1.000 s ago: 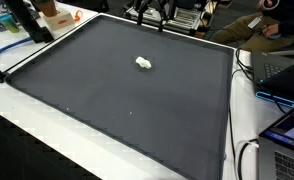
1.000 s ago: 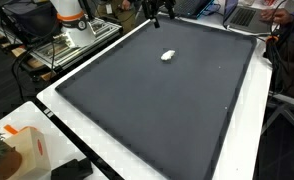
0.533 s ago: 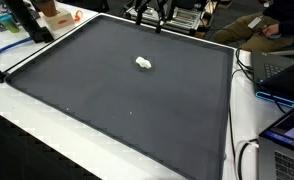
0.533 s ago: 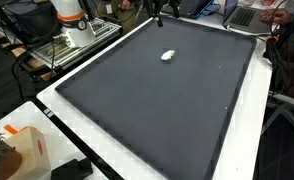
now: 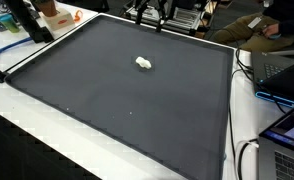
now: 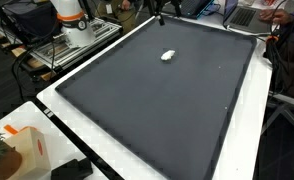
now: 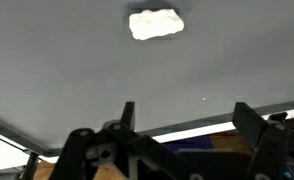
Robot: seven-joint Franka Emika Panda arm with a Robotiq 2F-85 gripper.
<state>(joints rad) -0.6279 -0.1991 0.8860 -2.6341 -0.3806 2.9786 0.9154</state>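
While hanging open-jawed far from small white crumpled lump (image 7: 155, 24), drifting slightly up; next calls for centring black metal gripper (image 7: 184, 110) over it.

Exterior cam: white lump (image 5: 144, 63) on dark mat (image 5: 107, 100), upper centre of frame; gripper (image 5: 152, 15) at top edge, well apart from it.

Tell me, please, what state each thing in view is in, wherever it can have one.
Gripper: jaws open, holding nothing, hovering near the mat's edge, apart from the lump.
White lump: lying loose on the mat, touched by nothing.
Black mat: spread flat, no folds showing.
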